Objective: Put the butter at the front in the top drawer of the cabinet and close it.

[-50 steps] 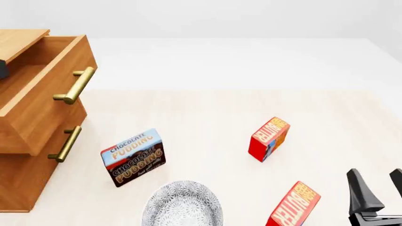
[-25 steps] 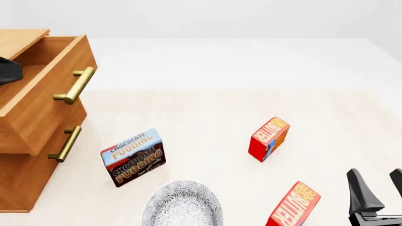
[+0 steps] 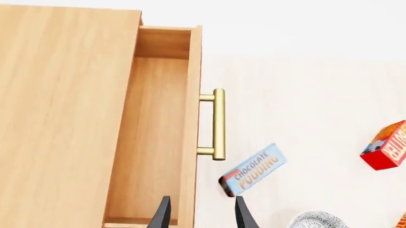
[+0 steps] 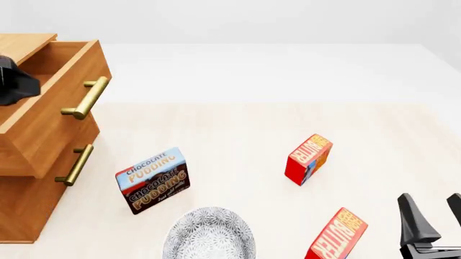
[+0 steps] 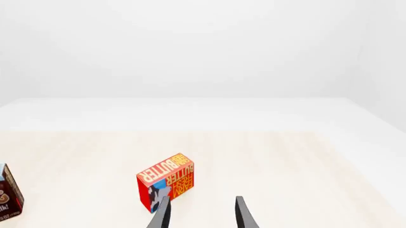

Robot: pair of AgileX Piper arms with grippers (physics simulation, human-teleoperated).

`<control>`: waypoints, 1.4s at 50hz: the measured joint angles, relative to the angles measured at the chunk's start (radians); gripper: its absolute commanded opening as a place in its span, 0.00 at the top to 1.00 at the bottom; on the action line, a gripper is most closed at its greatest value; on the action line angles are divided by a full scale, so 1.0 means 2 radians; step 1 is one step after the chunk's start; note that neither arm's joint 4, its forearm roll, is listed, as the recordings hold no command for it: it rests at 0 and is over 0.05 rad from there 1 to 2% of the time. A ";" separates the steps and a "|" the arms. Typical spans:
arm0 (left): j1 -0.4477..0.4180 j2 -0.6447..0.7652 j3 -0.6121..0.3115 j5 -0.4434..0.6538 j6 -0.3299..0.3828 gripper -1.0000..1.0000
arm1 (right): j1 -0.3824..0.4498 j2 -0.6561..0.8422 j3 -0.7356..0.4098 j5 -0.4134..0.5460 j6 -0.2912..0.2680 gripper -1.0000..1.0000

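My left arm [image 4: 14, 83] has risen over the open top drawer [image 4: 51, 102]; both jaws open, empty. Right jaws [image 4: 432, 218] should straddle the front butter [image 4: 337, 234] squarely.

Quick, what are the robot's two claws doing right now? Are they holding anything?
Left gripper: open, holding nothing, above the front edge of the open top drawer.
Right gripper: open, holding nothing, with a butter carton just beyond its fingertips.
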 measured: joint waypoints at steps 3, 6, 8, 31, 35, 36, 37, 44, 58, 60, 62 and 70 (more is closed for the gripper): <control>0.002 0.003 0.005 -0.006 0.000 0.00 | 0.000 0.000 0.000 0.000 0.000 0.00; 0.004 0.006 0.012 -0.012 -0.002 0.00 | 0.000 0.000 0.000 0.000 0.000 0.00; 0.006 0.008 0.017 -0.017 -0.003 0.00 | 0.000 0.000 0.000 0.000 0.000 0.00; 0.016 0.029 0.057 -0.061 -0.019 0.00 | 0.000 0.000 0.000 0.000 0.000 0.00; 0.017 0.033 0.061 -0.068 -0.021 0.00 | 0.000 0.000 0.000 0.000 0.000 0.00; 0.017 0.035 0.062 -0.069 -0.022 0.00 | 0.000 0.000 0.000 0.000 0.000 0.00; 0.017 0.036 0.063 -0.071 -0.022 0.00 | 0.000 0.000 0.000 0.000 0.000 0.00; 0.017 0.048 0.065 -0.078 -0.023 0.00 | 0.000 0.000 0.000 0.000 0.000 0.00; 0.014 0.073 0.064 -0.091 -0.022 0.00 | 0.000 0.000 0.000 0.000 0.000 0.00; 0.014 0.076 0.064 -0.092 -0.022 0.00 | 0.000 0.000 0.000 0.000 0.000 0.00; 0.014 0.079 0.064 -0.094 -0.022 0.00 | 0.000 0.000 0.000 0.000 0.000 0.00; 0.003 0.088 0.066 -0.099 -0.025 0.00 | 0.000 0.000 0.000 0.000 0.000 0.00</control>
